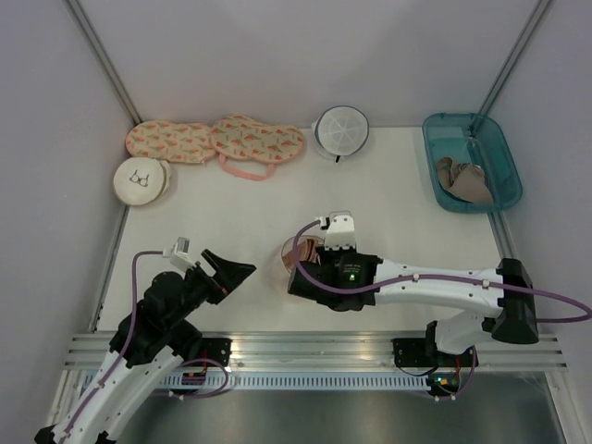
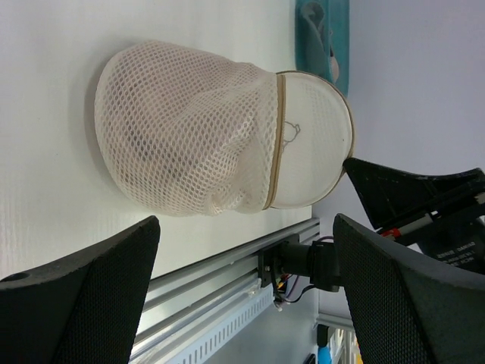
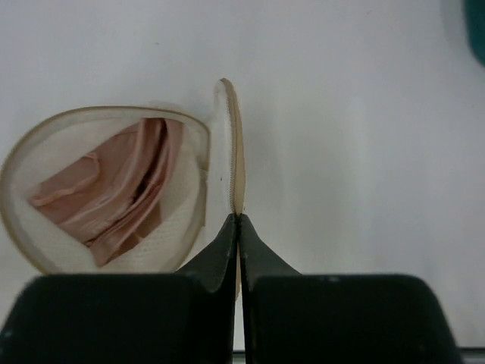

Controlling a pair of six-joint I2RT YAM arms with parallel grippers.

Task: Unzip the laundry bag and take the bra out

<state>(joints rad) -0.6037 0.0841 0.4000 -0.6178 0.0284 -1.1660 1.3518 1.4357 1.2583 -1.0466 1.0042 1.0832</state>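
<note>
The laundry bag (image 2: 182, 129) lies open in the middle of the table (image 1: 388, 203). The pink bra (image 3: 114, 193) sits inside it. The right gripper (image 3: 239, 220) has its fingers pressed together and seems to pinch the edge of the lid (image 3: 226, 144), which stands up. The left gripper (image 2: 246, 227) is close by, with its fingers spread wide and nothing in them.

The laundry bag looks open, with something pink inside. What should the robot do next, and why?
Probably reach the open left gripper into the mouth of the laundry bag to take the pink bra. The right gripper is shut on the unzipped lid, holding it upright, so the bra lies exposed, and the left gripper is empty nearby.
</note>
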